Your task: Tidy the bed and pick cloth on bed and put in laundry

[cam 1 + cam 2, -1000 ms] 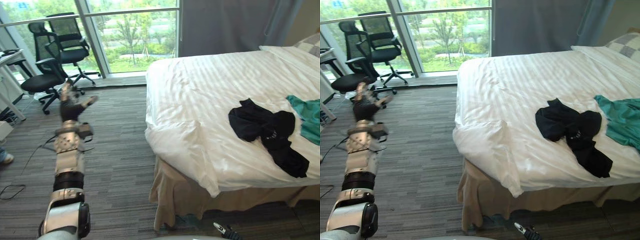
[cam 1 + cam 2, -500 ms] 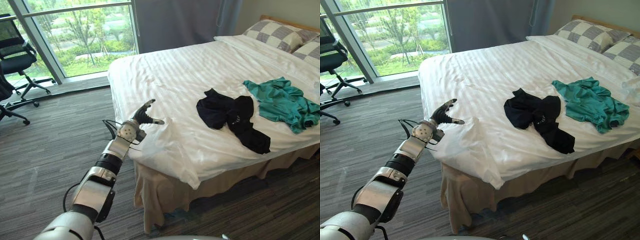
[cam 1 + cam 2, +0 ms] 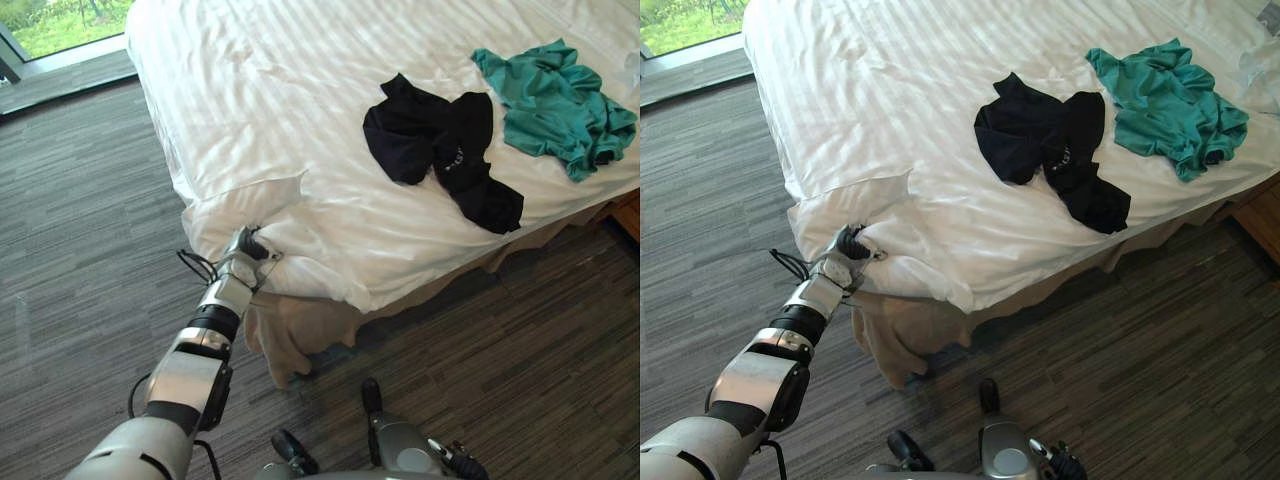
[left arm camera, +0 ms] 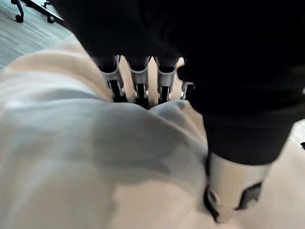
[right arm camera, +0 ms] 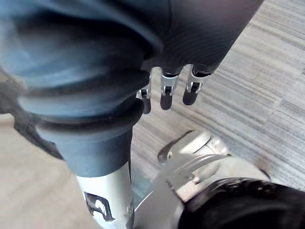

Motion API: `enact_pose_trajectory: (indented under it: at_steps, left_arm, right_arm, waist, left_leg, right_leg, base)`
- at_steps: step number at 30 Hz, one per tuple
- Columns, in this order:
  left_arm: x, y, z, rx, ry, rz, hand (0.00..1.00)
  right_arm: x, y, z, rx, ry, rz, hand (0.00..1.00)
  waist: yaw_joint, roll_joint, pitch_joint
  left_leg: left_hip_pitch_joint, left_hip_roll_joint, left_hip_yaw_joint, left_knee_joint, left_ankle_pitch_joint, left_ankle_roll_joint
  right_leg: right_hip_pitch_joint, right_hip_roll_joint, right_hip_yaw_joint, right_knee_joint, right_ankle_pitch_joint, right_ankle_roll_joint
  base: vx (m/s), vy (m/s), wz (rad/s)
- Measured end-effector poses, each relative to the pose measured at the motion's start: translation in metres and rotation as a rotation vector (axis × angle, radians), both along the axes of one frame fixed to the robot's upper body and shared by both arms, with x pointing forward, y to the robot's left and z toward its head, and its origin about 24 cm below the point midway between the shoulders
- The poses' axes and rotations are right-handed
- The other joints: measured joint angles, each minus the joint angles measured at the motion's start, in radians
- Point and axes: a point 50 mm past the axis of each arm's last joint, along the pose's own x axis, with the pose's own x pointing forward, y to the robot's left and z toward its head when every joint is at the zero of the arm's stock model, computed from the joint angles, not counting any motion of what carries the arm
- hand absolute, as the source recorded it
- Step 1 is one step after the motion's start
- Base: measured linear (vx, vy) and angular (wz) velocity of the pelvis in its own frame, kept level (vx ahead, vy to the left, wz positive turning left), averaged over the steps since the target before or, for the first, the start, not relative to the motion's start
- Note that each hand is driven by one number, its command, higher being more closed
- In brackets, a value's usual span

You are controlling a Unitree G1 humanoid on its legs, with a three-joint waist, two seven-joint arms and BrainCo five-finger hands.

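Bed (image 3: pixel 250 80) corner rumpled, untidied; left hand (image 3: pixel 247 250) buried in sheet, grip can't tell. Right hand (image 5: pixel 164 88) relaxed, empty. Black cloth (image 3: pixel 440 145) & teal cloth (image 3: pixel 550 100) not yet picked.

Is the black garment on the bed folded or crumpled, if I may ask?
Crumpled: the black garment lies bunched in an uneven, sprawling heap.

On the white bed (image 3: pixel 280 90) lie a black cloth (image 3: pixel 420 140) and, just to its right, a green cloth (image 3: pixel 555 100).
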Motion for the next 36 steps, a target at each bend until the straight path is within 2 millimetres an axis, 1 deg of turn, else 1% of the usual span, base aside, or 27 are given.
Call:
enact_pose_trajectory:
  at_steps: [1,5,9,10,11,12,13,14,15,17,18,21,22,23,24,25,26,27,28,29,30,31,32,33,34,35,36]
  left_arm:
    - [-0.003,-0.001,-0.005,0.003,0.005,-0.013,1.00]
    - [-0.017,-0.009,-0.028,0.004,0.035,-0.087,1.00]
    - [-0.046,-0.019,-0.060,-0.131,0.093,-0.150,1.00]
    - [-0.059,-0.019,-0.074,-0.169,0.140,-0.160,0.00]
    - [-0.069,-0.019,-0.084,-0.204,0.172,-0.160,0.00]
    - [-0.087,-0.015,-0.099,-0.252,0.222,-0.149,0.00]
    - [-0.096,-0.013,-0.106,-0.269,0.248,-0.142,0.00]
    - [-0.111,-0.010,-0.117,-0.316,0.285,-0.120,0.00]
    - [-0.121,-0.009,-0.123,-0.367,0.292,-0.100,0.00]
    - [-0.132,-0.007,-0.128,-0.441,0.282,-0.049,0.00]
    - [-0.134,-0.004,-0.129,-0.455,0.280,-0.025,0.00]
    - [-0.153,0.007,-0.139,-0.557,0.261,0.108,0.00]
    - [-0.164,0.013,-0.146,-0.590,0.273,0.174,0.00]
    - [-0.187,0.022,-0.162,-0.606,0.335,0.261,0.00]
    - [-0.200,0.027,-0.169,-0.617,0.365,0.310,0.00]
    - [-0.232,0.036,-0.185,-0.637,0.440,0.425,0.00]
    - [-0.264,0.045,-0.196,-0.667,0.493,0.547,0.00]
    - [-0.280,0.048,-0.200,-0.685,0.512,0.611,0.00]
    - [-0.308,0.053,-0.206,-0.712,0.543,0.726,0.00]
    - [-0.325,0.057,-0.208,-0.727,0.554,0.798,0.00]
    - [-0.336,0.059,-0.208,-0.746,0.546,0.859,0.00]
    - [-0.347,0.061,-0.209,-0.762,0.533,0.922,0.00]
    - [-0.353,0.060,-0.209,-0.780,0.524,0.957,0.00]
    - [-0.355,0.059,-0.210,-0.789,0.520,0.967,0.00]
    - [-0.355,0.055,-0.211,-0.804,0.519,0.971,0.00]
    - [-0.355,0.050,-0.212,-0.823,0.516,0.978,0.00]
    - [-0.358,0.043,-0.213,-0.856,0.505,0.993,0.00]
  right_arm:
    - [0.002,0.001,0.001,-0.003,-0.014,0.007,0.00]
    - [0.002,0.002,0.001,-0.012,-0.017,0.029,0.00]
    - [0.002,0.001,0.001,-0.017,-0.010,0.036,0.00]
    - [-0.001,0.000,0.000,-0.020,-0.001,0.031,0.00]
    - [-0.004,-0.002,0.000,-0.024,0.008,0.027,0.00]
    - [-0.005,-0.005,0.000,-0.036,0.020,0.019,0.00]
    - [-0.005,-0.006,0.000,-0.041,0.025,0.014,0.00]
    - [-0.007,-0.006,-0.001,-0.042,0.039,-0.007,0.00]
    - [-0.008,-0.008,-0.002,-0.031,0.049,-0.055,0.00]
    - [-0.008,-0.007,-0.003,-0.019,0.063,-0.094,0.00]
    - [-0.008,-0.007,-0.003,-0.015,0.065,-0.105,0.00]
    - [-0.011,-0.007,-0.005,0.002,0.086,-0.169,0.00]
    - [-0.012,-0.008,-0.005,0.002,0.089,-0.199,0.00]
    - [-0.013,-0.009,-0.005,0.002,0.090,-0.232,0.00]
    - [-0.014,-0.010,-0.005,0.003,0.090,-0.245,0.00]
    - [-0.015,-0.012,-0.005,0.000,0.093,-0.280,0.00]
    - [-0.021,-0.016,-0.006,-0.012,0.107,-0.319,0.00]
    - [-0.024,-0.020,-0.005,-0.024,0.111,-0.344,0.00]
    - [-0.026,-0.029,-0.003,-0.049,0.104,-0.380,0.00]
    - [-0.025,-0.039,0.000,-0.074,0.087,-0.393,0.00]
    - [-0.017,-0.048,0.006,-0.104,0.045,-0.393,0.00]
    - [0.001,-0.063,0.020,-0.156,-0.044,-0.386,0.00]
    - [0.025,-0.078,0.040,-0.211,-0.154,-0.369,0.00]
    - [0.038,-0.086,0.052,-0.240,-0.213,-0.356,0.00]
    - [0.061,-0.099,0.078,-0.307,-0.332,-0.325,1.00]
    - [0.077,-0.106,0.098,-0.355,-0.413,-0.290,1.00]
    - [0.102,-0.110,0.131,-0.416,-0.548,-0.226,1.00]
  waist:
    - [-0.006,0.001,0.001]
    - [-0.006,0.004,0.000]
    - [0.004,0.012,-0.006]
    - [0.018,0.017,-0.009]
    - [0.026,0.022,-0.015]
    - [0.029,0.030,-0.024]
    - [0.030,0.034,-0.030]
    - [0.045,0.038,-0.042]
    - [0.063,0.037,-0.050]
    - [0.088,0.038,-0.079]
    - [0.089,0.037,-0.086]
    - [0.103,0.029,-0.102]
    - [0.104,0.027,-0.103]
    - [0.106,0.028,-0.104]
    - [0.107,0.028,-0.105]
    - [0.115,0.026,-0.110]
    - [0.134,0.021,-0.115]
    - [0.137,0.018,-0.118]
    - [0.150,0.014,-0.123]
    - [0.159,0.010,-0.129]
    - [0.167,0.008,-0.134]
    - [0.182,0.007,-0.141]
    - [0.186,0.005,-0.146]
    - [0.186,0.001,-0.148]
    - [0.185,0.001,-0.159]
    - [0.185,0.002,-0.166]
    - [0.185,0.001,-0.177]
  left_leg:
    - [0.005,0.001,-0.006,-0.002,-0.001,-0.001]
    - [0.030,0.002,-0.024,-0.004,-0.007,-0.009]
    - [0.058,0.001,-0.071,-0.003,-0.007,-0.009]
    - [0.066,-0.001,-0.089,0.000,-0.007,-0.009]
    - [0.069,-0.001,-0.099,0.001,-0.007,-0.009]
    - [0.075,-0.002,-0.120,0.001,-0.007,-0.009]
    - [0.076,-0.002,-0.130,0.001,-0.007,-0.009]
    - [0.081,-0.001,-0.147,0.002,-0.007,-0.009]
    - [0.089,-0.002,-0.156,0.002,-0.007,-0.009]
    - [0.089,-0.001,-0.176,0.002,-0.007,-0.009]
    - [0.090,-0.001,-0.182,0.002,-0.007,-0.009]
    - [0.108,0.002,-0.200,0.001,-0.008,-0.009]
    - [0.118,0.004,-0.203,0.001,-0.008,-0.010]
    - [0.124,0.007,-0.203,0.000,-0.010,-0.011]
    - [0.124,0.008,-0.204,0.000,-0.012,-0.013]
    - [0.126,0.012,-0.206,0.000,-0.013,-0.013]
    - [0.125,0.015,-0.209,0.000,-0.012,-0.013]
    - [0.124,0.015,-0.212,0.000,-0.012,-0.013]
    - [0.124,0.015,-0.223,-0.001,-0.012,-0.013]
    - [0.124,0.013,-0.230,-0.004,-0.012,-0.013]
    - [0.123,0.011,-0.235,-0.005,-0.012,-0.013]
    - [0.122,0.009,-0.235,-0.005,-0.013,-0.013]
    - [0.118,0.006,-0.239,-0.005,-0.015,-0.014]
    - [0.115,0.005,-0.243,-0.005,-0.017,-0.017]
    - [0.106,0.002,-0.251,-0.005,-0.017,-0.017]
    - [0.103,0.000,-0.254,-0.005,-0.017,-0.017]
    - [0.101,-0.001,-0.255,-0.005,-0.017,-0.016]
  right_leg:
    - [0.015,-0.001,-0.009,-0.013,0.000,0.000]
    - [0.073,-0.006,-0.038,-0.041,-0.002,0.002]
    - [0.137,-0.019,-0.095,-0.060,-0.013,0.010]
    - [0.155,-0.023,-0.111,-0.061,-0.020,0.012]
    - [0.167,-0.025,-0.123,-0.061,-0.025,0.012]
    - [0.185,-0.028,-0.144,-0.064,-0.029,0.013]
    - [0.192,-0.030,-0.153,-0.065,-0.031,0.015]
    - [0.206,-0.030,-0.168,-0.070,-0.031,0.015]
    - [0.229,-0.029,-0.178,-0.083,-0.031,0.015]
    - [0.239,-0.028,-0.190,-0.090,-0.032,0.015]
    - [0.245,-0.028,-0.196,-0.094,-0.032,0.015]
    - [0.278,-0.025,-0.211,-0.096,-0.043,0.019]
    - [0.288,-0.024,-0.219,-0.096,-0.046,0.017]
    - [0.293,-0.022,-0.223,-0.095,-0.048,0.017]
    - [0.294,-0.020,-0.223,-0.095,-0.049,0.016]
    - [0.291,-0.017,-0.227,-0.095,-0.050,0.016]
    - [0.291,-0.015,-0.230,-0.095,-0.050,0.015]
    - [0.292,-0.015,-0.233,-0.096,-0.051,0.015]
    - [0.301,-0.017,-0.246,-0.097,-0.052,0.015]
    - [0.303,-0.020,-0.258,-0.100,-0.053,0.016]
    - [0.306,-0.022,-0.265,-0.103,-0.053,0.017]
    - [0.306,-0.024,-0.265,-0.106,-0.054,0.018]
    - [0.306,-0.026,-0.268,-0.113,-0.055,0.021]
    - [0.304,-0.027,-0.270,-0.114,-0.055,0.021]
    - [0.302,-0.030,-0.277,-0.118,-0.055,0.020]
    - [0.302,-0.031,-0.280,-0.121,-0.054,0.020]
    - [0.303,-0.031,-0.279,-0.129,-0.051,0.020]
  base:
    - [-0.02,-0.023,0.12]
    - [-0.02,-0.011,0.17]
    - [0.03,0.002,0.46]
    - [0.04,0.010,0.40]
    - [0.05,0.015,0.49]
    - [0.04,0.015,0.43]
    - [0.04,0.010,0.44]
    - [0.02,0.005,0.37]
    - [0.01,0.001,0.30]
    - [0.00,-0.007,0.20]
    - [-0.01,-0.017,0.22]
    - [-0.05,-0.022,0.14]
    - [-0.07,-0.036,0.05]
    - [-0.07,-0.039,0.03]
    - [-0.05,-0.046,0.02]
    - [-0.04,-0.048,0.05]
    - [-0.03,-0.057,0.08]
    - [-0.03,-0.047,0.18]
    - [-0.04,-0.029,0.28]
    - [-0.06,-0.013,0.33]
    - [-0.07,-0.003,0.21]
    - [-0.09,-0.004,0.12]
    - [-0.06,-0.005,0.05]
    - [-0.06,-0.007,0.12]
    - [-0.03,-0.004,0.14]
    - [-0.02,-0.007,0.10]
    - [0.00,0.000,0.00]
